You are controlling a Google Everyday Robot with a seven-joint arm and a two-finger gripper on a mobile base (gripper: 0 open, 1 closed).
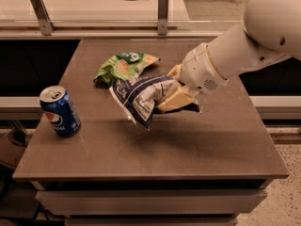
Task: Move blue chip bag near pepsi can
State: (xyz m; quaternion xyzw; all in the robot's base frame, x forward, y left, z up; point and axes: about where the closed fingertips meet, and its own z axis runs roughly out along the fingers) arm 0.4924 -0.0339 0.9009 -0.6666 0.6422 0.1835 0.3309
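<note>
The blue chip bag is a crumpled dark navy bag with a white label panel. My gripper is shut on its right end and holds it just above the middle of the brown table. The bag hangs down and to the left from the yellowish fingers. The pepsi can stands upright near the table's left edge, well to the left of the bag. My white arm reaches in from the upper right.
A light green chip bag lies on the table just behind the blue bag. A pale counter with two metal posts runs behind the table. The table's front edge is close below the can.
</note>
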